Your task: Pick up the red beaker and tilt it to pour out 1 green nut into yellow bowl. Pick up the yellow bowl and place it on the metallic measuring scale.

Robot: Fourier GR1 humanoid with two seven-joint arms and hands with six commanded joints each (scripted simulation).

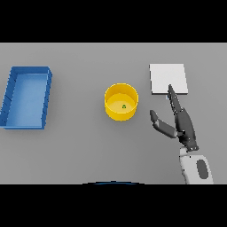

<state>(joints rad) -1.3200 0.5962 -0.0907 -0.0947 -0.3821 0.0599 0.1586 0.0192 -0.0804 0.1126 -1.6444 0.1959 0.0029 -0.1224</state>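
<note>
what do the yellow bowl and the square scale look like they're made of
Yellow bowl: probably plastic, going by its uniform bright colour, thin wall and matte look without glints. Scale: a flat pale grey-white plate with an even, dull surface; it could be brushed metal, but no reflections confirm that.

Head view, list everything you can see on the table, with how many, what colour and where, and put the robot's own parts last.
yellow bowl: one, yellow, middle of the table, upright.
green nut: one, green, inside the yellow bowl on its floor.
measuring scale: one, pale grey flat square, right of the bowl and farther back, nothing on it.
blue tray: one, blue, far left of the table, nothing showing inside.
table: one, grey, under everything.
right hand: one, dark, right of the bowl, fingers straight, pointing toward the scale, holding nothing.
</note>
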